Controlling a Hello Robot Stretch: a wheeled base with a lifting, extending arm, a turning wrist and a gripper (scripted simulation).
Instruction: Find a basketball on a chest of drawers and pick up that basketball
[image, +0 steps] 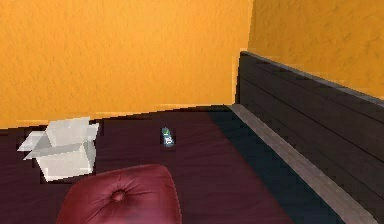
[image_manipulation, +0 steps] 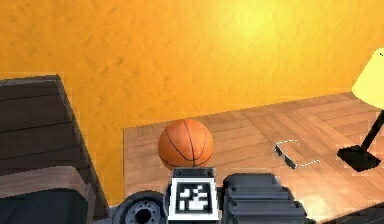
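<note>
Basketball (image_manipulation: 186, 143) sits on a wooden surface (image_manipulation: 250, 130) near the orange wall (image_manipulation: 200, 50), with glasses (image_manipulation: 290, 154) and a lamp (image_manipulation: 372, 78) further toward the arm side view's right. Gripper (image_manipulation: 150, 208) shows at the bottom edge just below the ball, and honestly I can't tell if it's got hold of anything. Forward view has a white open box (image: 62, 148) on a dark bed (image: 200, 160).

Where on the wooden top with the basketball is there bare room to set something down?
The wooden top is bare between the basketball and the glasses, and behind the glasses up to the orange wall. Crowded: the arm side view's right end, where the glasses lie near the lamp.
</note>
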